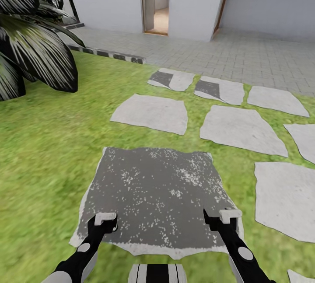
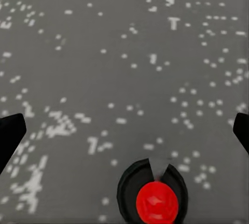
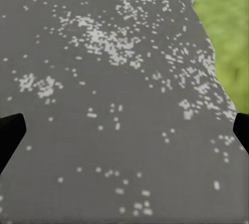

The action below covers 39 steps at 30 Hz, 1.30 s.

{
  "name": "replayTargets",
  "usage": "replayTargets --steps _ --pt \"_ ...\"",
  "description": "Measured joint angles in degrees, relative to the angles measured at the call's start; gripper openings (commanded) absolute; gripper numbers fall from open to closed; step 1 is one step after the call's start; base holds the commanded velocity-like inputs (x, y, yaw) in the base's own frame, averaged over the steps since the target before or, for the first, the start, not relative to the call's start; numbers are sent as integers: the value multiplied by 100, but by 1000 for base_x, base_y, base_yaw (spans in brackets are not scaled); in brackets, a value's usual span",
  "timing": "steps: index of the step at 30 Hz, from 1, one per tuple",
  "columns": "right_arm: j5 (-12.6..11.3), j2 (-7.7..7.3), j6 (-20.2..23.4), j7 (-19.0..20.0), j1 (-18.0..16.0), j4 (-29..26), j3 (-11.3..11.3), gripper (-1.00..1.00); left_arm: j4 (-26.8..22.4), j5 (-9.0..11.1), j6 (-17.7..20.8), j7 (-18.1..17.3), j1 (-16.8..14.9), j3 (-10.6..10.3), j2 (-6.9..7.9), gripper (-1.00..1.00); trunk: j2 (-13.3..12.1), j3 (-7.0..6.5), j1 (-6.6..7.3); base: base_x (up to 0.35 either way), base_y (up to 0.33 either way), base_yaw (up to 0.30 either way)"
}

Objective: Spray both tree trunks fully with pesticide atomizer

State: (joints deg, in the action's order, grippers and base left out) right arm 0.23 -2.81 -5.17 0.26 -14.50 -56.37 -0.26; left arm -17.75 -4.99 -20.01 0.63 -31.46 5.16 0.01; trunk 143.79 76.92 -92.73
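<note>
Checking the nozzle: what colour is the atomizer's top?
Bright red on the small dark round pesticide atomizer; left wrist view.

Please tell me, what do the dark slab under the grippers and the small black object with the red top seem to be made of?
The dark slab looks like rough stone or concrete: matte dark grey, flecked with pale specks, with an uneven broken edge. The pesticide atomizer looks like plastic: a smooth black round body and a glossy bright red cap with a soft highlight, though a render cannot confirm this.
</note>
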Motion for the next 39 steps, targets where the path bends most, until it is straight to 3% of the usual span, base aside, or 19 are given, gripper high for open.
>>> replayTargets --steps 18,22,25,36,39 --pt "-3 -1 1 0 0 -6 0 100 0 6 -23 4 12 3 -10 100 0 2 0 -163 0 0" --pt "-2 -1 3 0 0 -6 3 100 5 3 -512 3 45 3 -10 100 0 2 0 -5 0 0" --pt "-4 -1 3 0 0 -6 2 100 9 0 -622 1 49 0 -10 100 0 2 0 -1 0 0" --pt "-1 -1 7 2 0 -6 8 100 92 -9 -718 3 49 -5 -10 100 0 4 0 0 0 0" --pt "0 1 7 0 0 -6 9 100 96 -3 -723 7 49 -4 -10 100 4 86 -8 0 0 0"
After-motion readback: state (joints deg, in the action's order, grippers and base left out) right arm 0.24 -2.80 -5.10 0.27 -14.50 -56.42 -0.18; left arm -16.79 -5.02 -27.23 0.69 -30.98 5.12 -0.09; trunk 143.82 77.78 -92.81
